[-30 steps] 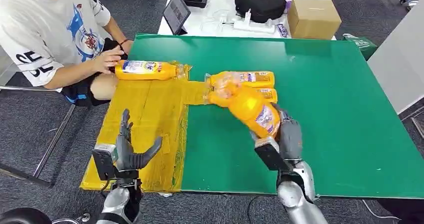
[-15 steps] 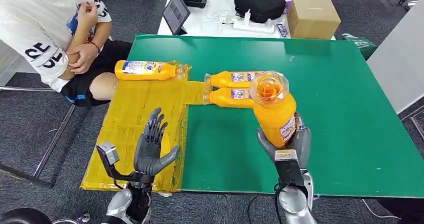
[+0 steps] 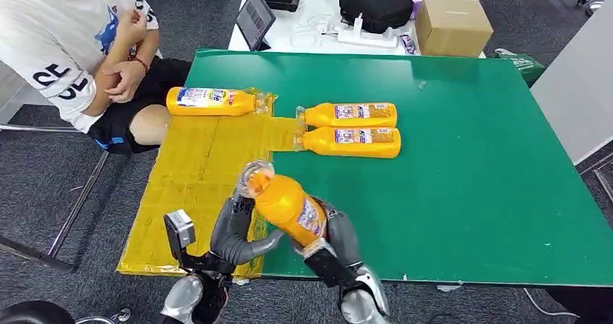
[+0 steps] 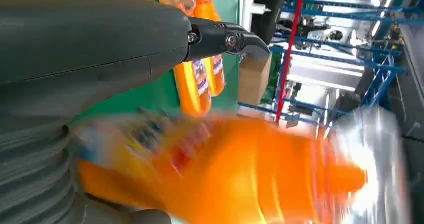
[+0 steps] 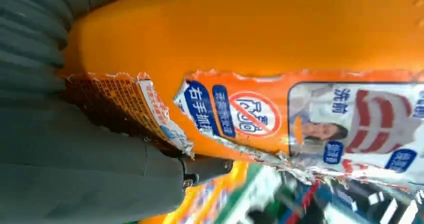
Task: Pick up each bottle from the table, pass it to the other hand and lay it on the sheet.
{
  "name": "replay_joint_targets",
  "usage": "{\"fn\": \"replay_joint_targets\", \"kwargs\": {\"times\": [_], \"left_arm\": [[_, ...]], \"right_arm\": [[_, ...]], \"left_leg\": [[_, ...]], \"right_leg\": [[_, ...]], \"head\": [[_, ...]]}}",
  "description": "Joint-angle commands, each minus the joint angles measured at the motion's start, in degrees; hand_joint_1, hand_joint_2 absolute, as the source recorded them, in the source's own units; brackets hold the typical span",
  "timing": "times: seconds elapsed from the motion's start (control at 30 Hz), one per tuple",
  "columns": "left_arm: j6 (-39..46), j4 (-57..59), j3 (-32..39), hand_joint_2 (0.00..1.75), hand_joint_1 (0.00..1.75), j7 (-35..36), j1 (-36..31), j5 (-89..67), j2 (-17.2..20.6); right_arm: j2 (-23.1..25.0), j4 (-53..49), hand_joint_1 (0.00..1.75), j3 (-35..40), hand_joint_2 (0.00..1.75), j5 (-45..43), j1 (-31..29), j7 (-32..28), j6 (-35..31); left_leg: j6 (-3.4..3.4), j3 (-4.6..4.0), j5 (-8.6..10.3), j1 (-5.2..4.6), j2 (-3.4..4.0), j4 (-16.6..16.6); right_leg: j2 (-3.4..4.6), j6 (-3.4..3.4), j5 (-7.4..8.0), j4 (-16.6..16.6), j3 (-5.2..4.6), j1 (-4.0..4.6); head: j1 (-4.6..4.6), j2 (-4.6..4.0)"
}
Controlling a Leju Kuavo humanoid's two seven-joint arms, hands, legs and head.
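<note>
My right hand (image 3: 338, 237) grips the base of an orange bottle (image 3: 289, 207), which is tilted with its clear cap toward the yellow sheet (image 3: 195, 172). My left hand (image 3: 233, 231) is spread beside the bottle's neck end, fingers behind it and thumb below. In the left wrist view the blurred bottle (image 4: 250, 179) lies in front of the palm, with a gap between it and the thumb (image 4: 220, 36). The right wrist view has the bottle's label (image 5: 250, 114) close up. Two more orange bottles (image 3: 350, 113) (image 3: 350, 141) lie side by side on the green table (image 3: 470, 158). Another bottle (image 3: 209, 100) lies on the sheet's far end.
A person (image 3: 72, 42) sits at the table's far left corner, arms drawn in near the sheet. Behind the green table stands a white table with a black bag (image 3: 376, 2), a cardboard box (image 3: 453, 24) and a tablet (image 3: 255, 18).
My right hand has carried the bottle left and tipped it over toward my left hand, which rose to meet it. The person pulled a hand back from the bottle on the sheet.
</note>
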Motion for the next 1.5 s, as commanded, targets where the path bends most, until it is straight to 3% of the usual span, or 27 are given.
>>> {"fn": "replay_joint_targets", "kwargs": {"times": [0.03, 0.53, 0.57, 0.6, 0.83, 0.9, 1.0, 1.27, 1.33, 1.37, 1.4, 1.43, 1.47, 1.5], "left_arm": [[-0.08, 3.57, -3.79, 1.75, 0.00, 0.30, -2.61, -1.23, 1.58], [-3.04, 4.65, -6.00, 1.75, 0.00, 1.61, -2.42, -0.78, 3.41], [-2.63, 5.09, -6.37, 1.75, 0.49, 1.32, -2.64, -1.92, 3.53], [-2.19, 5.43, -6.53, 1.75, 1.75, 1.40, -2.78, -2.75, 3.53], [-0.11, 7.41, -7.09, 1.75, 1.75, 1.78, -3.31, -7.57, 4.08], [-2.30, 8.16, -6.77, 1.75, 1.75, 2.10, -3.36, -6.13, 4.13], [-5.48, 9.22, -6.19, 1.75, 1.75, 3.23, -3.28, -2.88, 4.37], [-5.52, 9.38, -6.16, 1.75, 1.75, 3.20, -3.26, -2.81, 4.46], [-10.06, 10.86, -6.00, 1.75, 1.75, 5.12, -3.42, 2.85, 4.98], [-10.95, 11.46, -5.78, 1.75, 1.75, 5.14, -3.36, 4.44, 5.29], [-11.47, 11.78, -5.55, 1.75, 1.75, 5.19, -3.23, 5.37, 5.27], [-13.29, 12.28, -5.21, 1.75, 1.75, 5.47, -3.07, 8.80, 5.58], [-14.12, 12.32, -4.99, 1.75, 1.75, 6.04, -2.95, 10.97, 5.72], [-14.40, 12.15, -4.63, 1.75, 1.75, 6.13, -2.77, 12.21, 5.71]], "right_arm": [[2.30, 15.67, 1.75, 8.73, 1.75, 1.57, -8.16, 1.64, -1.76], [2.40, 17.15, 1.75, 9.61, 1.75, 0.35, -9.50, 2.39, -3.61], [2.52, 17.41, 1.75, 9.72, 1.75, 0.46, -9.54, 2.39, -3.90], [2.64, 17.57, 1.75, 9.77, 1.75, 0.30, -9.59, 2.38, -3.95], [2.70, 17.92, 1.75, 10.21, 1.75, 0.08, -9.43, 2.57, -4.00], [2.71, 18.36, 1.75, 10.39, 1.75, 0.02, -9.53, 2.38, -4.10], [2.84, 18.89, 1.75, 10.51, 1.75, 0.13, -9.82, 2.13, -4.53], [2.86, 18.97, 1.75, 10.51, 1.75, 0.12, -9.88, 2.12, -4.54], [2.86, 19.62, 1.75, 10.80, 1.75, 0.85, -10.29, 1.87, -5.95], [2.95, 19.71, 1.48, 10.74, 1.75, 1.11, -10.40, 1.57, -7.06], [2.96, 19.54, 0.10, 10.53, 1.75, 1.06, -10.35, 1.30, -7.73], [3.21, 19.14, 0.00, 10.07, 1.75, 0.61, -10.28, 0.28, -8.99], [3.08, 18.58, 0.00, 10.08, 0.00, 0.26, -10.25, 0.25, -8.39], [2.96, 18.21, 0.00, 10.14, 0.00, 0.35, -10.25, 0.33, -8.43]], "left_leg": [[-0.03, 0.28, -0.09, 0.04, 0.22, -0.05], [-0.03, 0.24, -0.07, 0.02, 0.12, -0.05], [-0.02, 0.16, -0.04, 0.00, 0.07, -0.04], [-0.02, 0.12, -0.02, -0.01, 0.05, -0.04], [-0.03, 0.22, -0.06, -0.01, 0.09, -0.05], [-0.07, 0.45, -0.17, 0.05, 0.20, -0.05], [-0.02, 0.14, -0.03, -0.02, 0.10, -0.06], [-0.02, 0.22, -0.08, 0.00, 0.17, -0.04], [-0.03, 0.26, -0.10, 0.00, 0.18, -0.04], [-0.03, 0.20, -0.07, 0.00, 0.16, -0.04], [-0.02, 0.18, -0.05, -0.03, 0.17, -0.06], [-0.02, 0.17, -0.05, -0.03, 0.17, -0.07], [-0.04, 0.27, -0.09, -0.01, 0.24, -0.07], [-0.03, 0.16, -0.05, -0.02, 0.18, -0.06]], "right_leg": [[0.14, -0.08, 0.00, -0.09, 0.24, 0.06], [0.05, -0.07, -0.03, -0.07, 0.21, 0.04], [0.02, -0.05, -0.02, -0.05, 0.14, 0.01], [0.01, -0.04, -0.01, -0.04, 0.09, 0.00], [0.03, -0.07, -0.04, -0.05, 0.19, 0.01], [0.08, -0.14, -0.09, -0.09, 0.41, 0.09], [0.05, -0.04, 0.00, -0.05, 0.11, -0.01], [0.10, -0.06, -0.03, -0.05, 0.18, 0.02], [0.10, -0.08, -0.04, -0.05, 0.22, 0.02], [0.10, -0.06, -0.02, -0.06, 0.18, 0.02], [0.12, -0.05, 0.00, -0.05, 0.13, -0.01], [0.12, -0.05, 0.00, -0.05, 0.13, -0.02], [0.17, -0.08, -0.02, -0.07, 0.21, 0.01], [0.13, -0.05, 0.00, -0.04, 0.11, -0.01]], "head": [[0.00, 0.00], [-0.02, 0.00], [-0.02, 0.00], [0.00, 0.00], [-0.02, 0.00], [0.02, 0.00], [0.02, 0.00], [0.00, 0.00], [0.02, 0.00], [0.00, 0.00], [0.00, 0.00], [0.02, 0.00], [0.00, 0.00], [0.00, 0.00]]}}
